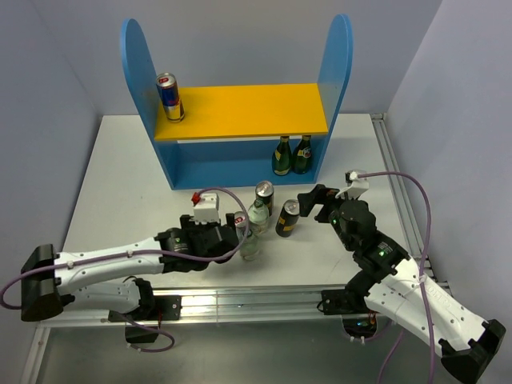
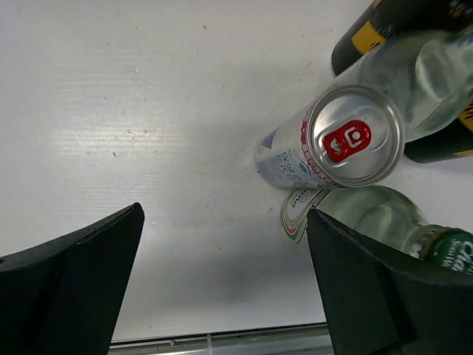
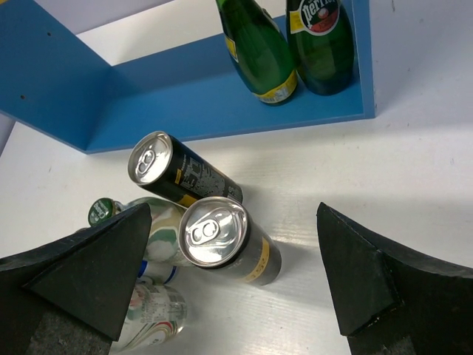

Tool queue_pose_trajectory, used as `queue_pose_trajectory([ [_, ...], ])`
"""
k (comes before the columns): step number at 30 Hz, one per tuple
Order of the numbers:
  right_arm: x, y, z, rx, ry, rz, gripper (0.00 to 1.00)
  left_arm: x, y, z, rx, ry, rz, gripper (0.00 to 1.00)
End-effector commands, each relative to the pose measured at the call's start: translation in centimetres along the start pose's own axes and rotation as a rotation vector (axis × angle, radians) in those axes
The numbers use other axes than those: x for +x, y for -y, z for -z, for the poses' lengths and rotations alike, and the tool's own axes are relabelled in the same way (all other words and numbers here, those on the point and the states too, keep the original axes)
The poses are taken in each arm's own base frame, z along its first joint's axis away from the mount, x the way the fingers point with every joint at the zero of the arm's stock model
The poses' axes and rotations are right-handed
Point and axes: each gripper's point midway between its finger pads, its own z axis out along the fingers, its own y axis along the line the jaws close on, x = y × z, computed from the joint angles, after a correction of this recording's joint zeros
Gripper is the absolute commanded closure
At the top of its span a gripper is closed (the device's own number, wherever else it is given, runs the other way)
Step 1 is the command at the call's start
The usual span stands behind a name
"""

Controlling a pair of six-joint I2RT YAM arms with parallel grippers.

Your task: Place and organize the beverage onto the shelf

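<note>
The shelf (image 1: 240,112) stands at the back. A blue-and-silver can (image 1: 170,97) stands on the left of its yellow-orange board. Two green bottles (image 1: 291,155) stand at the right of its lower level and also show in the right wrist view (image 3: 259,52). Two black-and-gold cans (image 1: 288,218) (image 1: 264,197), two clear bottles (image 1: 258,216) (image 1: 250,245) and a silver red-tabbed can (image 2: 355,137) cluster on the table. My left gripper (image 1: 238,234) (image 2: 225,214) is open and empty, left of the cluster. My right gripper (image 1: 310,203) (image 3: 235,218) is open above the nearer black-and-gold can (image 3: 222,240). No gold can shows.
The white table (image 1: 120,184) runs to a metal rail (image 1: 240,300) at the near edge. Grey walls close in left, right and behind. The shelf's tall blue side panels (image 1: 334,72) rise above its board.
</note>
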Motion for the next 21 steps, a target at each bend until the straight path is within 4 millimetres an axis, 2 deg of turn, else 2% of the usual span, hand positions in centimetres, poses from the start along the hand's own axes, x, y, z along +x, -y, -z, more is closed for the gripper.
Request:
queue_pose_trajectory([
  [1, -0.8, 0.0, 0.1, 0.007, 0.027, 0.0, 0.0, 1.2, 1.8, -0.7, 0.021, -0.007, 0.072, 0.02],
  [10, -0.9, 0.1, 0.3, 0.012, 0.034, -0.002, 0.0, 4.7, 3.8, -4.4, -0.025, -0.053, -0.045, 0.01],
  [14, -0.9, 0.1, 0.2, 0.01, 0.034, -0.002, 0.0, 4.9, 4.7, -5.0, -0.012, -0.048, -0.041, 0.01],
  [21, -0.6, 0.0, 0.1, 0.005, 0.025, -0.003, 0.0, 4.0, 5.9, -5.7, 0.03, 0.016, -0.03, 0.01],
])
